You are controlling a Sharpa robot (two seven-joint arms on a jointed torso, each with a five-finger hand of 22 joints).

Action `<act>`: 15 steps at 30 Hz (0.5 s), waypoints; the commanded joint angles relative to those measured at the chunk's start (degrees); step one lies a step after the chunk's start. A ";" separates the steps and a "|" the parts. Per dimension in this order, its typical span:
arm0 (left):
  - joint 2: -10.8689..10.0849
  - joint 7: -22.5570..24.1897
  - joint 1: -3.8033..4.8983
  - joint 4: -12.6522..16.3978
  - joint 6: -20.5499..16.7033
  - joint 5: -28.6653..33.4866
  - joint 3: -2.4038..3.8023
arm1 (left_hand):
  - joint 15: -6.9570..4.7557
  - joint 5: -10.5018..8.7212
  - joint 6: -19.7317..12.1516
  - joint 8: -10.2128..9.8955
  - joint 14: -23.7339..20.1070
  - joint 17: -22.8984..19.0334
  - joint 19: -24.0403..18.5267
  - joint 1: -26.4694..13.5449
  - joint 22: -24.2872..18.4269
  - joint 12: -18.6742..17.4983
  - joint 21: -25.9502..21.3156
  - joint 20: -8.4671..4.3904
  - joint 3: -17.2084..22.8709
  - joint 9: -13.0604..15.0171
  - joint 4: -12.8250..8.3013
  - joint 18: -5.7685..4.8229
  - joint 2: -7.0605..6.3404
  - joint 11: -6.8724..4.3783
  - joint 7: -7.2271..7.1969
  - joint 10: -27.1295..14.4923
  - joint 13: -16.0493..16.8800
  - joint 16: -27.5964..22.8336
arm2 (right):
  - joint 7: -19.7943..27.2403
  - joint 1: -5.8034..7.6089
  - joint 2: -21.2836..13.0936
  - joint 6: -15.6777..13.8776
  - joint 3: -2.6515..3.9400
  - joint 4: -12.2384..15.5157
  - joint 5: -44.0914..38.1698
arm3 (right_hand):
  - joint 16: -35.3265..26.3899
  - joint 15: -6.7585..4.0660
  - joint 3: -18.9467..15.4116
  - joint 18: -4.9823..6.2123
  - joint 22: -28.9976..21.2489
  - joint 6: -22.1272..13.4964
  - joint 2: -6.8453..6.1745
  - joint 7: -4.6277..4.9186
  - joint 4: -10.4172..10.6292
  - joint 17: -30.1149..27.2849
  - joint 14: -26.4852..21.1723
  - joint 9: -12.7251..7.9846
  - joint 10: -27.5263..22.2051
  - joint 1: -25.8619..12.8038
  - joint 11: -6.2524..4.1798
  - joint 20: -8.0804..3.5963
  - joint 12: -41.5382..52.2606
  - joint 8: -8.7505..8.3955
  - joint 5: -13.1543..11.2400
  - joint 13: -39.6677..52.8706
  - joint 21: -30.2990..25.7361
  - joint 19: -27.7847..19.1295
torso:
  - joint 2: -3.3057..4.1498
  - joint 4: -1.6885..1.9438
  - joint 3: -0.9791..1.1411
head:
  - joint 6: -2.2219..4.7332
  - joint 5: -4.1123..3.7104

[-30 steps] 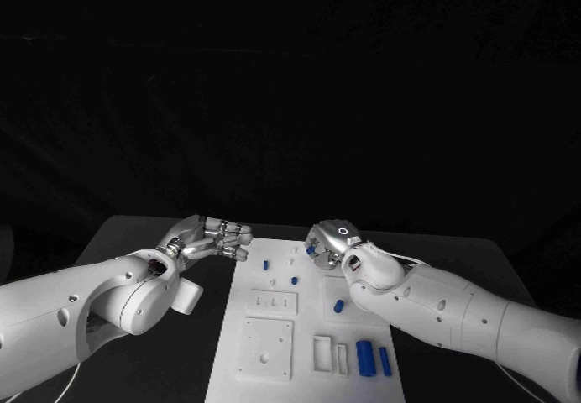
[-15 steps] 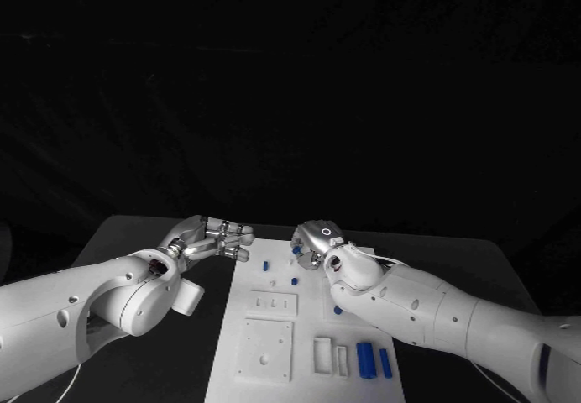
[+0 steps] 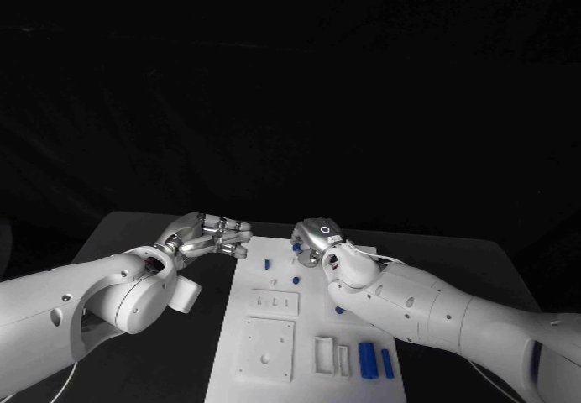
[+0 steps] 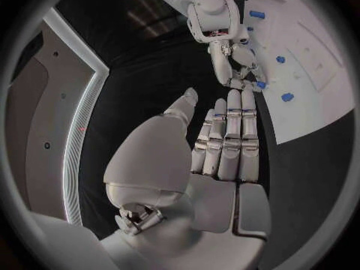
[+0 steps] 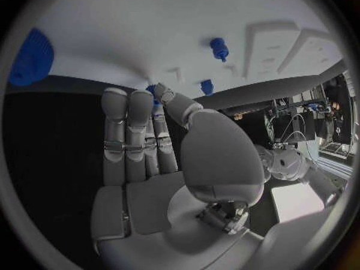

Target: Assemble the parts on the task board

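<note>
Looking down from the head view, the white task board (image 3: 296, 327) is seen lying along the middle of the black tabletop (image 3: 133, 231). The right hand (image 3: 317, 242) is poised over the board's far end, its fingers bent down onto a small blue part (image 3: 295, 247); whether that part is actually pinched cannot be told here. The left hand (image 3: 208, 238) is held just beside the board's far left corner, fingers stretched out with nothing in them. Small blue pegs (image 3: 266, 264) are seen standing near the far end, while two larger blue cylinders (image 3: 367, 359) lie at the near right corner, apparently not yet placed.

In the left wrist view, the left hand's fingers (image 4: 228, 141) are stretched together toward the board, holding nothing, and the right hand (image 4: 236, 63) is shown touching down among blue parts.

In the right wrist view, the right fingers (image 5: 138, 126) are laid against the board's edge, a blue part (image 5: 152, 90) barely visible at their tips. Assembly is judged partly done, with several pieces left.
</note>
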 commanded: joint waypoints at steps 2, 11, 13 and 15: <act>0.00 0.12 0.17 0.24 0.92 -0.06 0.05 | 0.27 0.00 0.19 0.30 -0.03 0.06 -0.29 -0.61 -0.05 -0.05 0.20 -0.03 0.12 0.05 -0.31 -0.51 0.14 0.13 -0.31 -0.44 0.10 -0.29 | -2.25 0.13 0.12 -1.05 -0.03 0.05 -1.80 | -0.21 -0.30 0.67 0.34 1.33 0.52 -0.31 -0.21 0.12 0.09 -0.12 0.04 1.70 0.26 -1.14 -0.01 0.36 0.24 0.37 0.08 -0.90 0.85 | 0.08 0.09 0.00 | -0.07 0.05; 0.09 0.13 0.28 0.07 0.97 -0.06 0.05 | 0.27 -0.01 0.17 0.30 -0.04 0.06 -0.31 -0.56 -0.09 -0.06 0.24 -0.03 0.11 0.05 -0.37 -0.51 0.13 0.14 -0.31 -0.48 0.09 -0.31 | -2.87 0.31 0.11 -0.56 -0.03 0.09 -2.10 | -0.24 -0.28 0.70 0.32 1.66 0.56 -0.37 -0.19 0.17 0.08 -0.13 0.04 1.72 0.29 -1.13 -0.01 0.39 0.24 0.41 0.10 -1.17 0.92 | 0.24 -0.08 -0.13 | -0.03 0.29; 0.19 0.12 0.28 -0.03 1.00 -0.06 0.04 | 0.27 -0.01 0.17 0.30 -0.04 0.06 -0.31 -0.56 -0.09 -0.06 0.24 -0.03 0.11 0.05 -0.37 -0.51 0.13 0.14 -0.31 -0.48 0.09 -0.31 | -2.85 0.35 0.15 -0.20 -0.03 0.04 -2.09 | -0.27 -0.27 0.72 0.31 2.12 0.55 -0.41 -0.19 0.24 0.07 -0.12 0.01 1.70 0.32 -1.13 0.00 0.39 0.23 0.39 0.09 -1.63 1.01 | 0.27 -0.11 -0.21 | -0.03 0.22; 0.30 0.12 0.29 -0.14 1.03 -0.06 0.04 | 0.27 -0.01 0.17 0.30 -0.04 0.06 -0.31 -0.56 -0.09 -0.06 0.24 -0.03 0.11 0.05 -0.37 -0.51 0.13 0.14 -0.31 -0.48 0.09 -0.31 | -2.79 0.38 0.22 0.20 -0.03 -0.05 -2.07 | -0.27 -0.27 0.72 0.31 2.12 0.55 -0.41 -0.19 0.24 0.07 -0.12 0.01 1.70 0.32 -1.13 0.00 0.39 0.23 0.39 0.09 -1.63 1.01 | 0.33 -0.11 -0.28 | -0.11 0.07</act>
